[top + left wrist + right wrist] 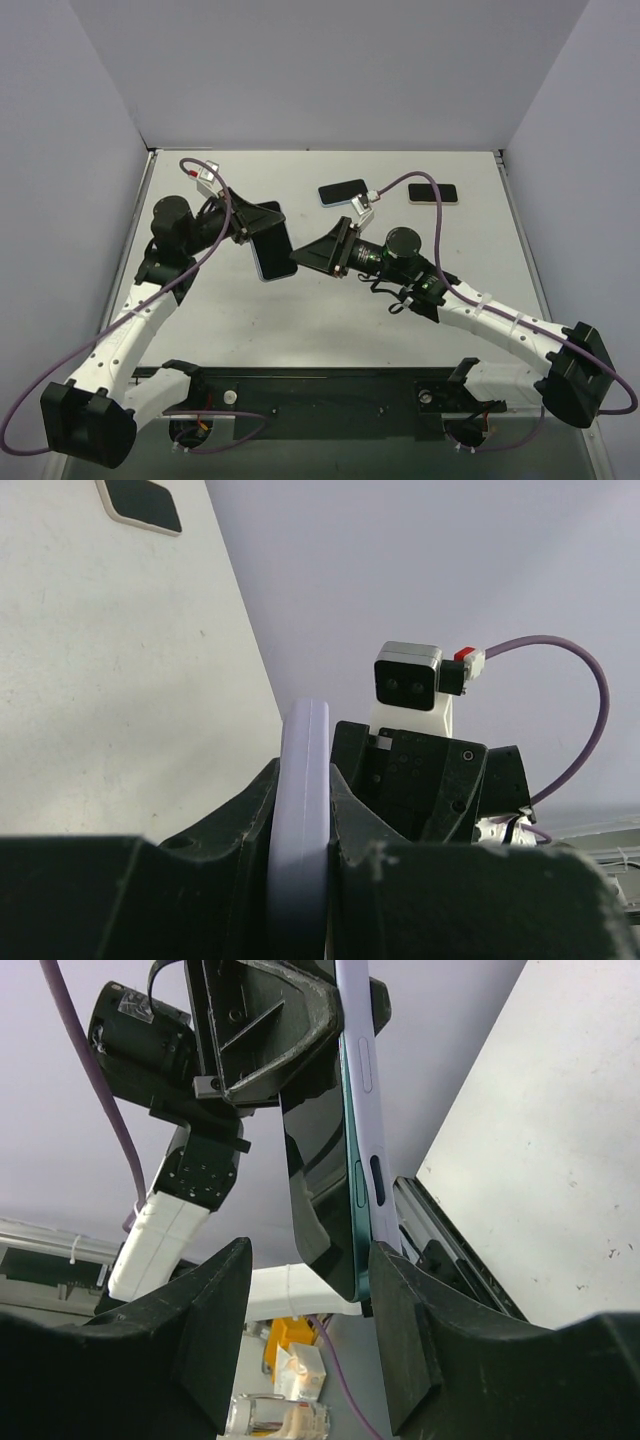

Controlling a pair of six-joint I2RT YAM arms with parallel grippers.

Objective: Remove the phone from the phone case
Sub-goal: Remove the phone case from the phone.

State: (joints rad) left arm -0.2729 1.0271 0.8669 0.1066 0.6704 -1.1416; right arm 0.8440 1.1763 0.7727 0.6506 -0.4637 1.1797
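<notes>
phone: the phone (270, 245) sits inside its lilac case (302, 800), held up off the table (400, 300) by the left gripper (255, 222).
left gripper: pressed together on the cased phone, one finger on each broad face, gripping the end nearest it.
long axis: runs straight out from the left gripper toward the arm bases, so the free end is the one farthest from it.
right gripper: the right gripper (310, 1270) is at that free end, opposite the left gripper. Its fingers are parted, with the phone's lower end between them.
gap: the dark screen faces one finger with a clear gap. The case's back is just beside the other finger. It does not look clamped.
nearer arm: the right one. It is the only free hand and is already lined up on the free end.
judgement: the next move likely depends on the right fingers catching the case or phone edge while the left gripper holds firm.
others: two loose phones (343, 191) lie on the table beyond the left gripper, well apart from it.
</notes>
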